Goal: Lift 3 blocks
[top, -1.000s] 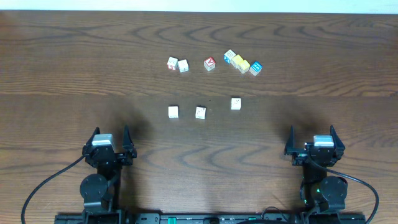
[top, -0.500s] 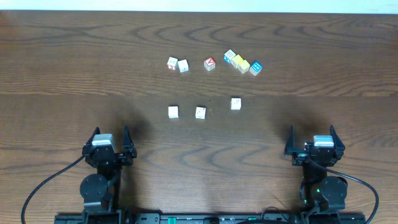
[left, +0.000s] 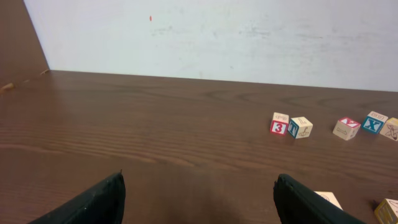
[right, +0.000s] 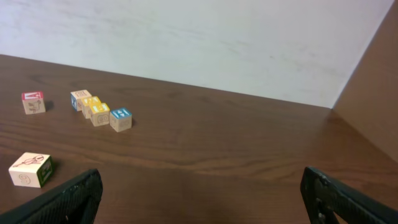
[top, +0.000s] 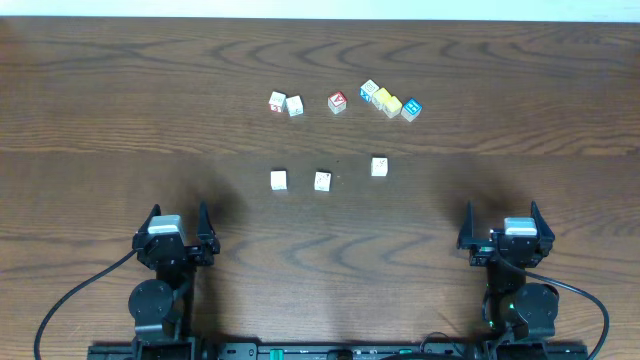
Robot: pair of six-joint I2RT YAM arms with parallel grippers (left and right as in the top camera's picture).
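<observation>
Across the wooden counter [top: 100, 80], nothing is moving since a second ago: the left tool [top: 178, 213] and right tool [top: 502, 212] are resting spread and empty up front. Beyond them, the left cream block [top: 278, 180], middle cream block [top: 322, 181] and right cream block [top: 379, 166] are lying untouched, so no lift is starting.

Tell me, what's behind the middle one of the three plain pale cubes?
Farther back from the middle pale cube lies bare table, then a red-topped cube, almost straight behind, within a loose row of colour-faced cubes. Nothing is covered there from overhead.
</observation>
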